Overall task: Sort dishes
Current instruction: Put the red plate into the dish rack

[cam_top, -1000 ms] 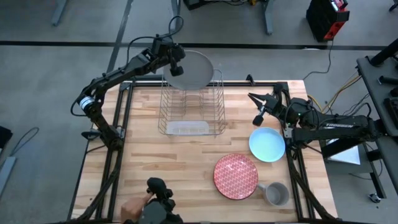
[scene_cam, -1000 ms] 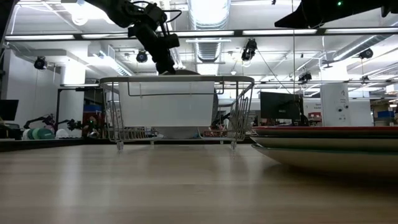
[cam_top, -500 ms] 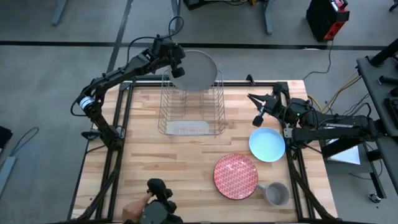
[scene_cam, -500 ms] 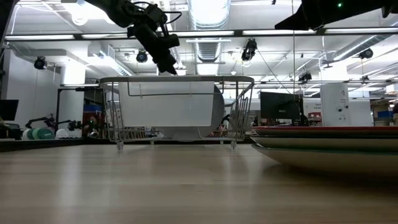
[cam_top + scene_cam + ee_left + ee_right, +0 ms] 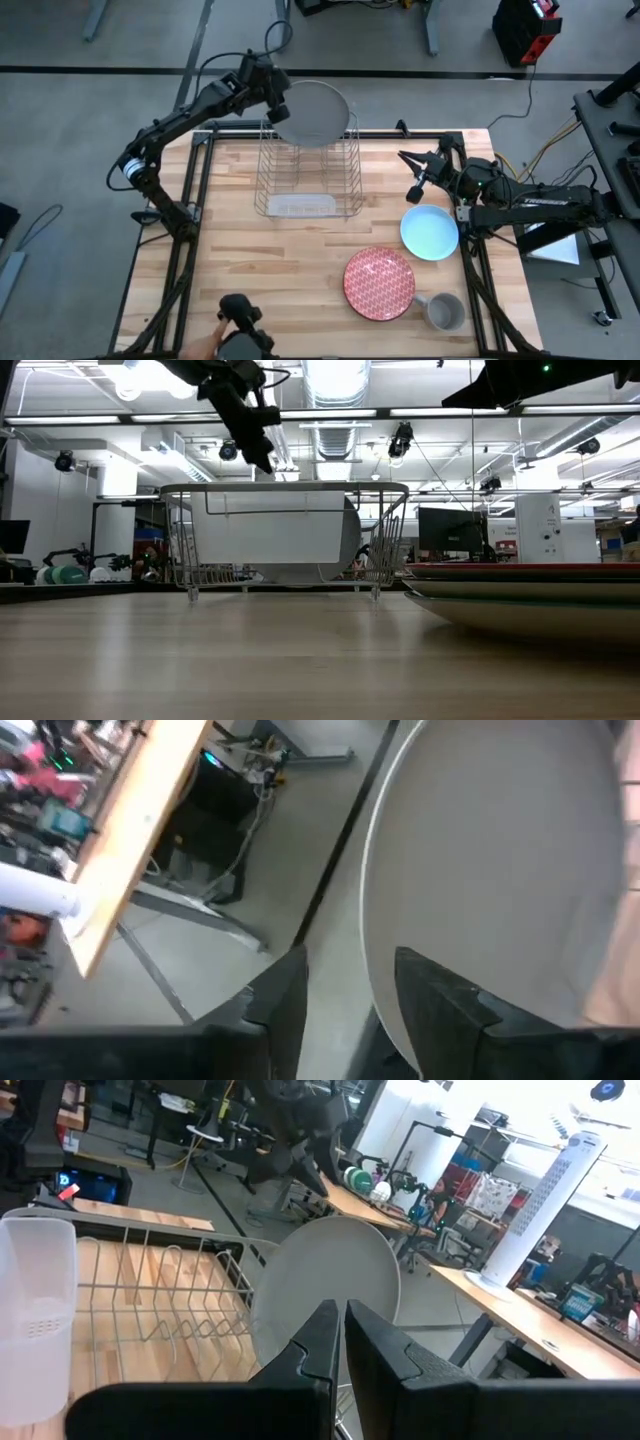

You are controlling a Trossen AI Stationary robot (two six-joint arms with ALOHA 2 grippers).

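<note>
Racking the grey plate (image 5: 312, 113) looks like your step: it stands on edge at the far end of the rack (image 5: 305, 175), with your left gripper (image 5: 275, 100) spread beside its rim, holding nothing. Next, fetch another plate, I'd guess. Your right gripper (image 5: 410, 172), pinched empty, hovers above the light-blue plate (image 5: 430, 231). No blue speckled plate shows.

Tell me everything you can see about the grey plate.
The grey plate is large, round and plain, a matte ceramic look with a thin raised rim. It stands on edge, leaning, at the far end of the wire rack, sitting between its wires. The left gripper is just beside its rim with fingers open, one either side of the edge, not clamping it.
</note>
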